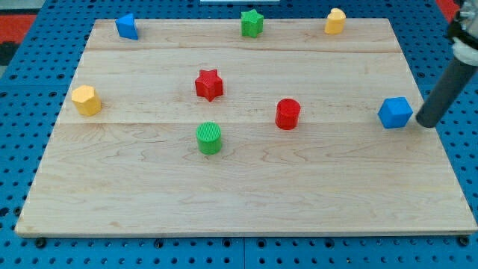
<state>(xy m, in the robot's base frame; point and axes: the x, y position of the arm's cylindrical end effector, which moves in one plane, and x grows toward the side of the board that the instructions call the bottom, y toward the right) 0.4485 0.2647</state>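
So my tip (pixel 426 122) sits at the view's right edge of the wooden surface (pixel 246 202), just beside the blue cube (pixel 395 113). No fingers here, just a rod. Red cylinder (pixel 287 113) is well apart, further left.

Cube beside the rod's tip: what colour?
Blue cube, just left of my tip, camera view.

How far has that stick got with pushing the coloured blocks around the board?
Looks unfinished: nothing is gathered. Eight blocks lie scattered on the wooden board, none touching.
In hand: my tip sits at the view's right edge, just right of the blue cube, close but whether touching is unclear.
Left: the red cylinder, green cylinder and red star stand apart mid-board.
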